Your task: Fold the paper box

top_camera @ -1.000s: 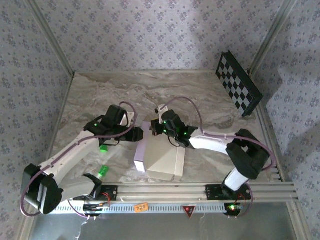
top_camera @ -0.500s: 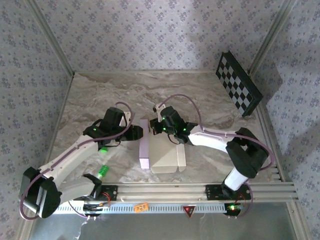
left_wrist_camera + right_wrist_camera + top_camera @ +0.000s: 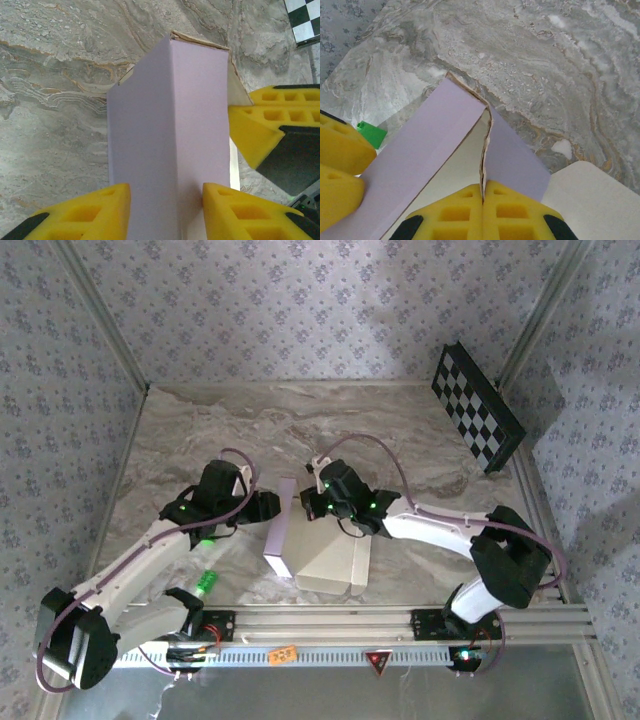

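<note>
The paper box (image 3: 330,560) lies half-formed in the middle of the table, cream inside, with a lavender side wall (image 3: 280,535) standing up on its left. My left gripper (image 3: 272,506) is part shut around that wall (image 3: 170,115). Its yellow fingertips (image 3: 112,200) have the lavender card between them. My right gripper (image 3: 483,187) is shut on the thin edge of a lavender flap (image 3: 515,155) at the wall's far corner. It reaches in from the right (image 3: 312,502).
A black-and-white checkerboard panel (image 3: 477,422) leans at the back right wall. A small green object (image 3: 205,583) lies near the left arm's base. Patterned walls close the marble table on three sides, and a metal rail (image 3: 400,625) runs along the near edge.
The box has turned a little and its near end has swung left. The left gripper has turned slightly with the lavender wall. The right gripper keeps its pinch on the flap.
</note>
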You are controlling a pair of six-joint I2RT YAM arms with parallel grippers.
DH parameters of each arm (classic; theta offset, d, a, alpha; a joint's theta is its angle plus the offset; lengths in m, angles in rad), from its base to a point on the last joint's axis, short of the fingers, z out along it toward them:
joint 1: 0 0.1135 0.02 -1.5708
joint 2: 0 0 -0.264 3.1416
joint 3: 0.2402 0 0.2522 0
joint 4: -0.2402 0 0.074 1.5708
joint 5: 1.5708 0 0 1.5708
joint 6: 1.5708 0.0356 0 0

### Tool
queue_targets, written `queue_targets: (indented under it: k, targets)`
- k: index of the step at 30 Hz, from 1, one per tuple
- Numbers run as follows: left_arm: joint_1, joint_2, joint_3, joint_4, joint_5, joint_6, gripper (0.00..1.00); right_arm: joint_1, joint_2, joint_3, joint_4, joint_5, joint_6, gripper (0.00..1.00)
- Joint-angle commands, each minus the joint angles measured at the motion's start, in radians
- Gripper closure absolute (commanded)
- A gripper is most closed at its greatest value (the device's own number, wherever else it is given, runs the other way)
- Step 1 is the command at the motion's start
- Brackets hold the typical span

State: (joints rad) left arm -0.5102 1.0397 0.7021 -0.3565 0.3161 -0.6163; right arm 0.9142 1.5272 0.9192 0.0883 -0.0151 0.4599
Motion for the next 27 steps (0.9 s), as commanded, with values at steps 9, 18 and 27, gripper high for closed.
queue_targets:
  k: [9,18,27]
  targets:
    - [0.007,0.014,-0.015,-0.001,-0.012,-0.027,0.59,0.066,0.01,-0.125,0.078,0.054,0.103,1.0]
    - [0.008,-0.008,0.053,-0.088,-0.063,-0.014,0.52,0.077,0.034,-0.175,0.089,0.092,0.116,1.0]
    - [0.008,0.107,0.258,-0.279,-0.145,-0.002,0.38,0.075,0.05,-0.167,0.088,0.078,0.115,1.0]
